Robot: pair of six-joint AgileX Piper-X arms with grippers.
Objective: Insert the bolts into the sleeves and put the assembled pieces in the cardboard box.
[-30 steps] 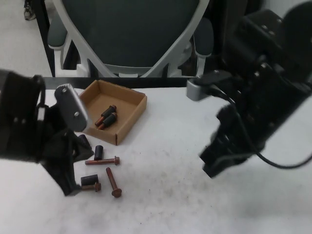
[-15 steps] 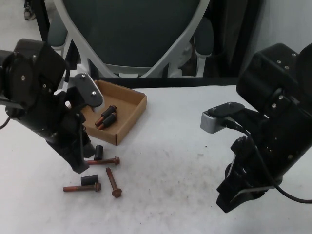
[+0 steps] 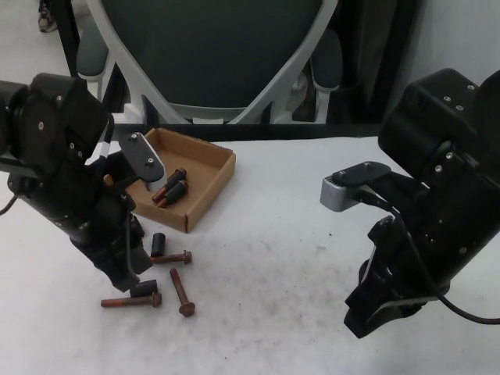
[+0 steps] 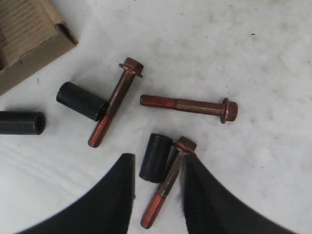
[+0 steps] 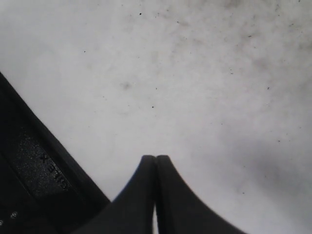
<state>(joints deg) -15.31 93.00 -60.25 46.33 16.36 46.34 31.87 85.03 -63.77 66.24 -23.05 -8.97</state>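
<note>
- left gripper (image 4: 157,165): open, nothing held. The jaws straddle a black sleeve (image 4: 156,158) and the copper bolt (image 4: 168,187) lying against it. In the high view this arm hangs low over the loose parts.
- Judgement: this looks like lining up a pick. Both parts sit between the fingers, so closing here risks pinching the pair or skewing one. It likely needs a shift to isolate a single part.
- Other loose parts on the bench (image 5: 204,73):
  - second bolt (image 4: 117,105) has its shank touching the second sleeve (image 4: 80,100), beside it and not inserted.
  - third bolt (image 4: 192,105) lies on its own.
  - third sleeve (image 4: 19,123) lies near the box corner.
- cardboard box (image 3: 212,191): just beside the loose pile, so drop-offs are short. It holds two assembled pieces (image 3: 172,187) lying side by side.
- right gripper (image 5: 156,163): fingers pressed together, empty, over bare bench and well apart from the parts.
- Judgement: the right gripper looks parked. It will be wanted to hold the mating part once the left has one.
- Progress guess: two sets done, three bolt/sleeve pairs not yet mated.
</note>
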